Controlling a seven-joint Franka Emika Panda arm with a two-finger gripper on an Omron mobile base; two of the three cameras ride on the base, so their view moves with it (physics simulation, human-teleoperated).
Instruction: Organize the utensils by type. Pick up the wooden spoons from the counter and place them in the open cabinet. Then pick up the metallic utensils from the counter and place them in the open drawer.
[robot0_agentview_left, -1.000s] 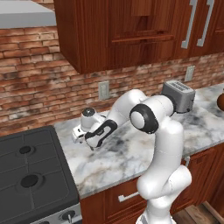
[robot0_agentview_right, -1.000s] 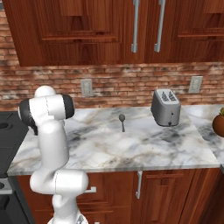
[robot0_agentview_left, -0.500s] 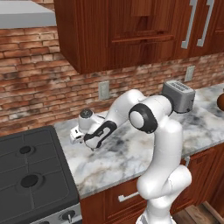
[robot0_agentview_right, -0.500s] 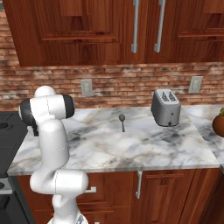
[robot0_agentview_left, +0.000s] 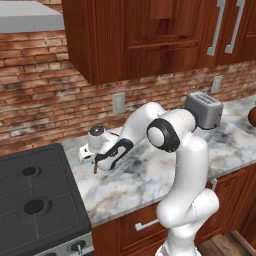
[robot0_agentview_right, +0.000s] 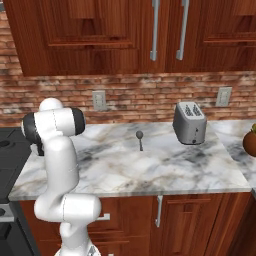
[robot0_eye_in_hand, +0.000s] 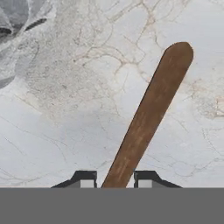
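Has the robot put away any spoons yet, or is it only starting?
Only starting, it seems. Nothing shows as put away yet. The pincer sits low over the marble counter near the stove, its fingers either side of a brown wooden spoon handle, so that spoon is in hand. The grey metal spoon lies untouched near the toaster, waiting for the drawer.

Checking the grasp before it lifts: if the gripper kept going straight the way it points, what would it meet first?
The gripper points down at the counter. The brown wooden spoon handle already sits between its fingertips, so marble comes next, probably very close.
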